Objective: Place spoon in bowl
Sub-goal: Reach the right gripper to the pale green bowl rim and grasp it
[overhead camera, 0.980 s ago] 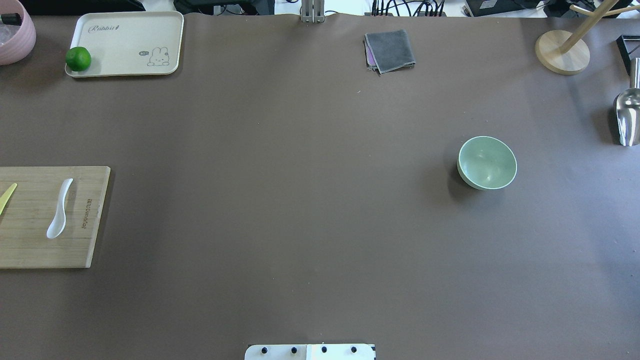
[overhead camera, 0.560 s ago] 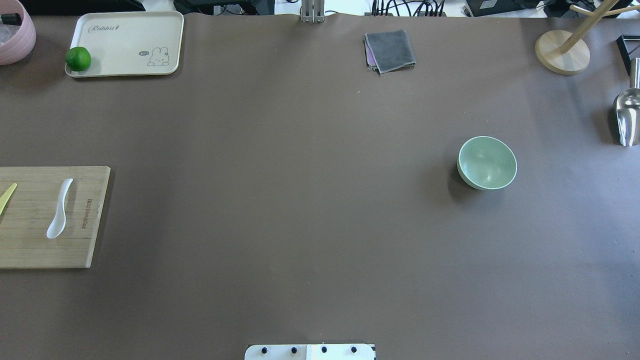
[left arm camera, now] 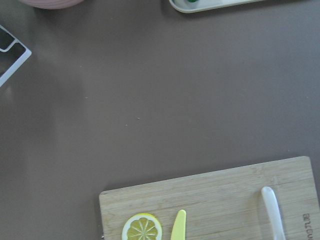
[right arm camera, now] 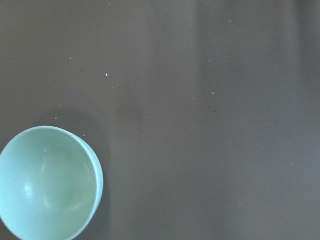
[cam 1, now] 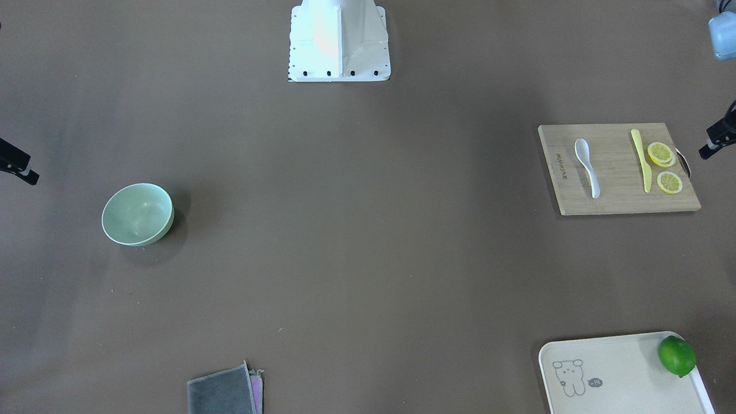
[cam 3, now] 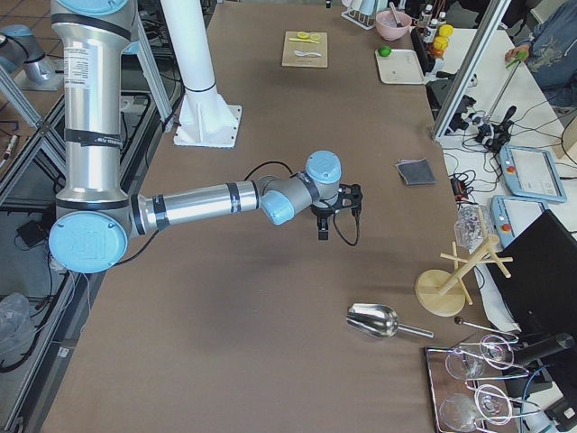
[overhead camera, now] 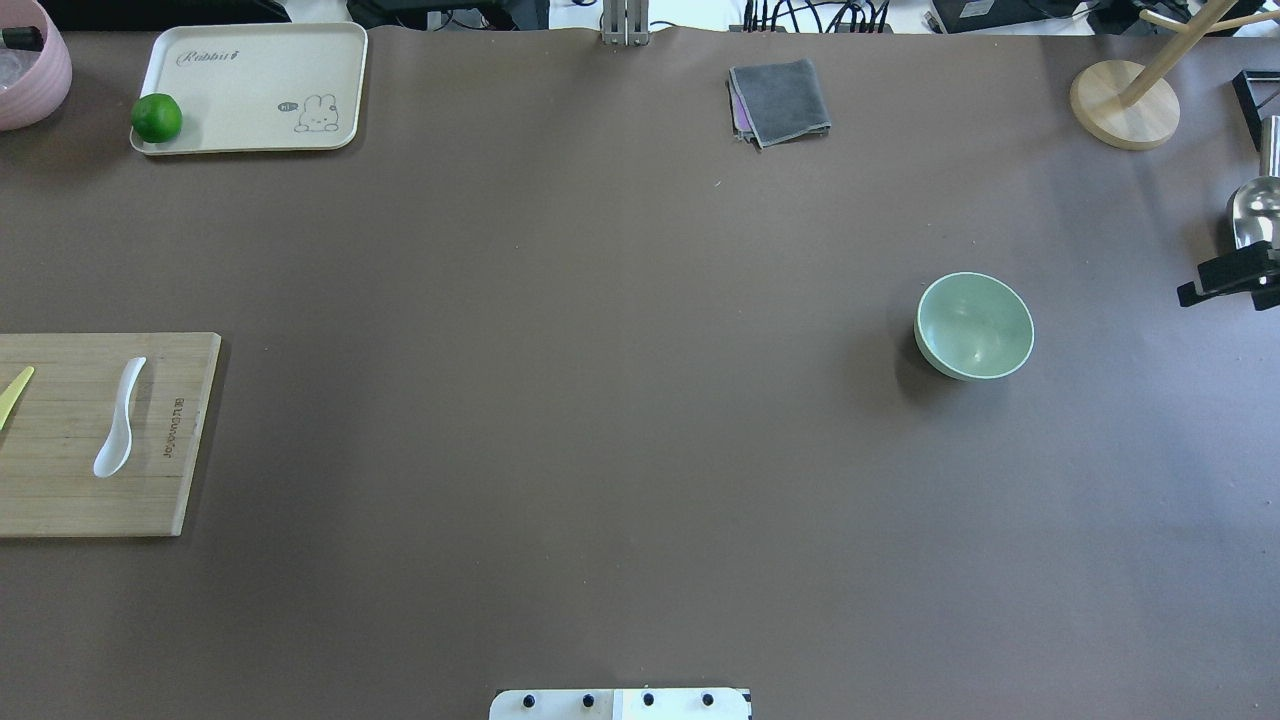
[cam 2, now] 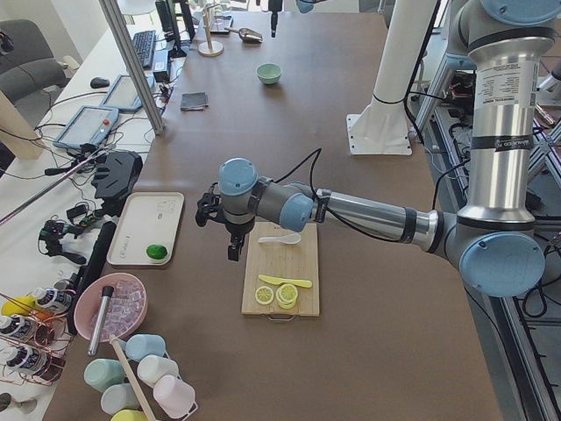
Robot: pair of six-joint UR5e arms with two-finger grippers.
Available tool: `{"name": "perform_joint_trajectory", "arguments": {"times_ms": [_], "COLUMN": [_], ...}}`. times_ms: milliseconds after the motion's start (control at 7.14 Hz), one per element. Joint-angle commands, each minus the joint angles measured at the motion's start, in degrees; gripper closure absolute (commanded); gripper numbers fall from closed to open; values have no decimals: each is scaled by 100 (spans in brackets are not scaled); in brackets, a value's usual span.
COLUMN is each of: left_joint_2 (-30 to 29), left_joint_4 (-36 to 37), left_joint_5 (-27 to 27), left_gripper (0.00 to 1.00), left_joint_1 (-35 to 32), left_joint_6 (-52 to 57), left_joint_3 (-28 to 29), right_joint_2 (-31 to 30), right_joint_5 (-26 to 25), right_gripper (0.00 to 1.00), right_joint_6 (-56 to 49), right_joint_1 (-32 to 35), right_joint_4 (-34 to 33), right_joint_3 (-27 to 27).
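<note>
Near left, the glossy white spoon (overhead camera: 120,418) lies flat on the bamboo cutting board (overhead camera: 60,500), whose engraved mark is too small to read, well apart from the mint-green bowl (overhead camera: 975,325) at right. At far left the tray (overhead camera: 250,60) reads "Rabbit". The front view shows lemon slices (cam 1: 661,153) by the yellow knife (cam 1: 640,158), which the overhead view cuts off. I cannot tell how the jaws of my left gripper (cam 1: 710,146) and right gripper (overhead camera: 1205,285) stand.

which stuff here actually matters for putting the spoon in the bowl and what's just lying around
For the job:
spoon, lying on the cutting board
bowl, empty, far across the table

Just lying about:
cutting board, yellow knife, lemon slices
tray with a lime
grey cloth
metal scoop
wooden stand
</note>
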Motion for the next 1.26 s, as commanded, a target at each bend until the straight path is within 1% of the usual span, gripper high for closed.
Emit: {"name": "perform_joint_trajectory", "arguments": {"times_ms": [0, 140, 280, 420, 560, 700, 840, 980, 1120], "left_joint_2": [-3, -3, -3, -3, -3, 23, 67, 111, 120], "left_joint_4": [-109, -118, -196, -440, -530, -531, -531, -531, -540], "left_joint_5": [13, 13, 143, 310, 338, 547, 575, 575, 575], "left_gripper": [2, 2, 2, 2, 2, 2, 2, 3, 3], "left_joint_1": [259, 416, 592, 803, 970, 1146, 1234, 1401, 1550], "left_joint_6": [-329, -512, -696, -1063, -1250, -1295, -1313, -1409, -1741], "left_joint_3": [-21, -21, -21, -12, 14, 14, 23, 101, 111], "right_joint_2": [364, 523, 768, 866, 1006, 1043, 1043, 1052, 1208], "right_joint_5": [-478, -506, -619, -664, -673, -656, -664, -630, -542], "right_gripper": [5, 6, 9, 14, 20, 39, 75, 100, 100], "right_joint_6": [593, 630, 726, 727, 745, 754, 754, 762, 841], "right_joint_1": [-705, -847, -1048, -1181, -1243, -1279, -1331, -1332, -1332], "right_joint_4": [47, 47, 47, 47, 47, 47, 47, 38, 38], "right_joint_3": [-110, -259, -513, -707, -883, -919, -963, -964, -885]}}
